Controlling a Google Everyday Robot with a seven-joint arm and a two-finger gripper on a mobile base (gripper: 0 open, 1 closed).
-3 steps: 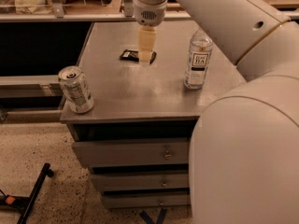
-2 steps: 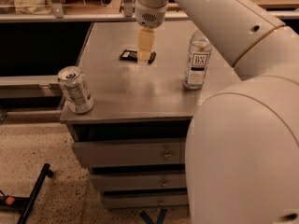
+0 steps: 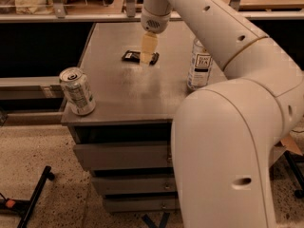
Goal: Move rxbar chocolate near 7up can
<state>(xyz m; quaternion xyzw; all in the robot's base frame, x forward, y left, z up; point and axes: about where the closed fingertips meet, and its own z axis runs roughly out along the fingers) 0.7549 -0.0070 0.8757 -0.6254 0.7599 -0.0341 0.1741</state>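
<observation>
The rxbar chocolate (image 3: 132, 56) is a dark flat bar lying on the grey cabinet top (image 3: 123, 94), toward the back middle. My gripper (image 3: 148, 56) hangs at a slight tilt from the arm right over the bar's right half, at or just above it, and hides part of the bar. The 7up can (image 3: 77, 90) stands upright at the front left corner of the top, well away from the bar and the gripper.
A taller clear tea bottle (image 3: 199, 64) stands at the right side of the top, close to my arm. My large white arm (image 3: 228, 141) fills the right foreground. Drawers are below the top; a black stand leg (image 3: 35, 194) lies on the floor at left.
The gripper stays over the bar but has moved down and sideways a little. The bar, the can and the bottle have not moved.
</observation>
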